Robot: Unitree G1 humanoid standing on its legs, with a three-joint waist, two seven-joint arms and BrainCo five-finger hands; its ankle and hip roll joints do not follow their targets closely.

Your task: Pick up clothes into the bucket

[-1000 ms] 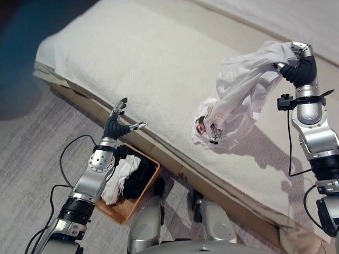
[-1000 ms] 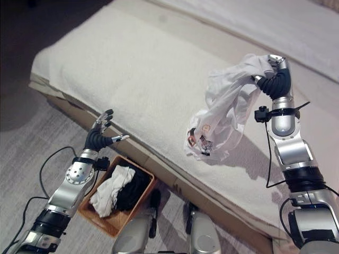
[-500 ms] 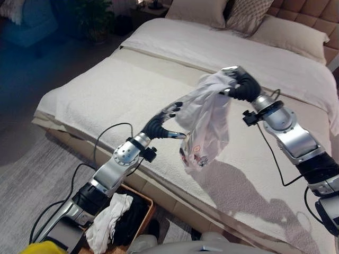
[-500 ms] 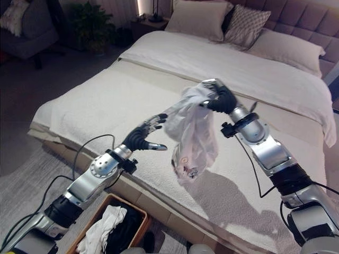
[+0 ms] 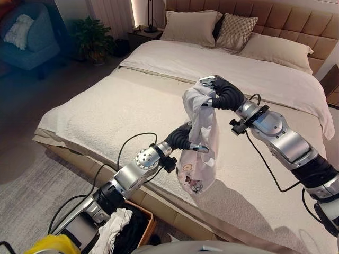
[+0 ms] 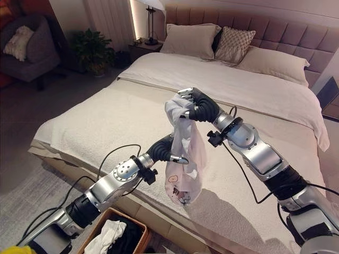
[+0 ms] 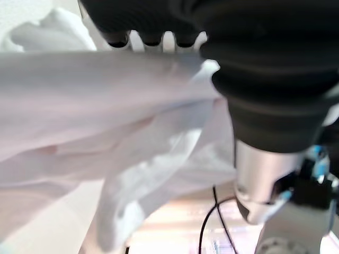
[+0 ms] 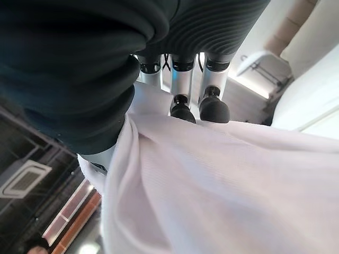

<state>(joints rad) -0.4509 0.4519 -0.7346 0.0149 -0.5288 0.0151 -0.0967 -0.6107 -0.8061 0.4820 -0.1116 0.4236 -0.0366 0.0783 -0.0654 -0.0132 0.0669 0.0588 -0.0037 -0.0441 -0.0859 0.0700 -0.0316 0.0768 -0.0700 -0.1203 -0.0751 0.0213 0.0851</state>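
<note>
Right hand (image 5: 222,95), fingers curled round a white printed cotton garment (image 5: 200,153), holds it above the cream-blanketed bed (image 5: 106,106); left hand (image 5: 183,138) touches it, fingers spread.

A white garment (image 5: 201,137) with a small dark and reddish print near its hem is showing against the cream bed (image 5: 106,106). Beige pillows (image 5: 190,26) are flanking a cross-hatched brown-and-cream one (image 5: 233,32). The brown bucket (image 6: 140,238) is carrying white and black clothes (image 6: 108,235).
</note>
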